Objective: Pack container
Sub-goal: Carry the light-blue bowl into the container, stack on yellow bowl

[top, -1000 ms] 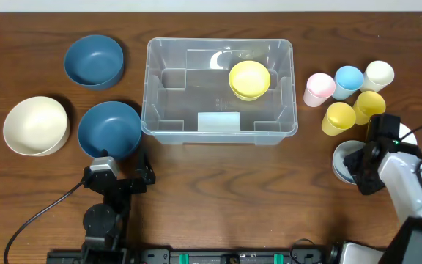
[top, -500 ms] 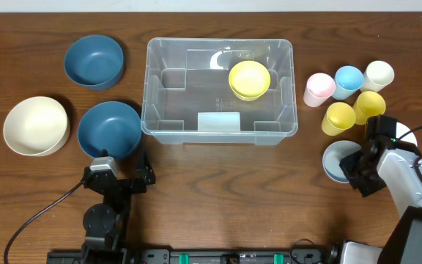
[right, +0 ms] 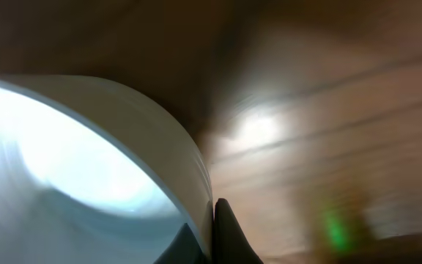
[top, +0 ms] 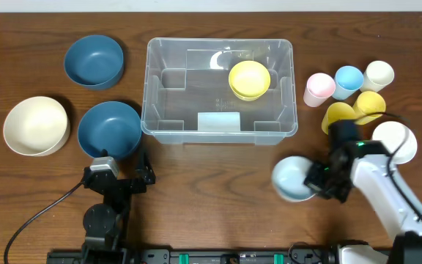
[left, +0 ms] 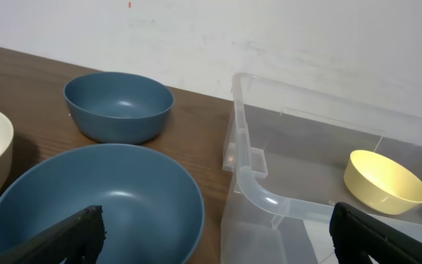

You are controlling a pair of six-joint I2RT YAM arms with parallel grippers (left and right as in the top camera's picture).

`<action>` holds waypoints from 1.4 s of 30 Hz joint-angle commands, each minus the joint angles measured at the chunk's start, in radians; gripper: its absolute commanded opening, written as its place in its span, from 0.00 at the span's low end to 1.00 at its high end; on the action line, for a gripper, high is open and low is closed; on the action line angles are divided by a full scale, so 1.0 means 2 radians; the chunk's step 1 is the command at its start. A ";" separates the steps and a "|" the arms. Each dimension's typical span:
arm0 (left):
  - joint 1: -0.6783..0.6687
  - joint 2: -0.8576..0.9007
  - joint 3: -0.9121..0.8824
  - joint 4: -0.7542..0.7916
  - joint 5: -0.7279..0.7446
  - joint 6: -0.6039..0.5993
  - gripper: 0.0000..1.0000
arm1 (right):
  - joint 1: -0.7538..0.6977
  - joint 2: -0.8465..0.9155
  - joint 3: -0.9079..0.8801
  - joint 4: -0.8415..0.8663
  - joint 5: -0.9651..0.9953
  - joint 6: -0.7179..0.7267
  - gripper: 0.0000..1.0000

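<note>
1. My right end effector (top: 316, 180) is clamped on the right rim of a pale blue round bowl (top: 291, 178); in the right wrist view, which is blurred, that rim fills the left side with one dark finger (right: 224, 233) against it.
2. The large clear plastic rectangular container (top: 189, 99) sits on the brown wooden desk (top: 218, 198) at the far centre, its pale label (top: 218, 122) on the near wall; it lies beyond my right end effector and to its left, apart from it, and the held bowl is off the container's near right corner, outside it.
3. A yellow round bowl (top: 249, 79) lies inside the container, towards its far right.
4. My left end effector (left: 215, 220) has its fingers spread apart and grips nothing; a dark blue round bowl (left: 94, 205) is right under it, and the container's rounded corner is just beside that bowl on the right.
5. A second dark blue bowl (top: 94, 61) stands further back on the left.
</note>
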 commanded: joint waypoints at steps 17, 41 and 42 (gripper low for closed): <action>0.003 -0.003 -0.012 -0.017 -0.006 0.007 0.98 | 0.290 -0.003 0.345 -0.041 0.143 -0.035 0.01; 0.003 -0.003 -0.012 -0.017 -0.006 0.007 0.98 | 0.162 0.315 0.531 0.064 0.182 -0.079 0.02; 0.003 -0.003 -0.012 -0.017 -0.006 0.007 0.98 | 0.160 0.319 0.531 0.064 0.182 -0.079 0.01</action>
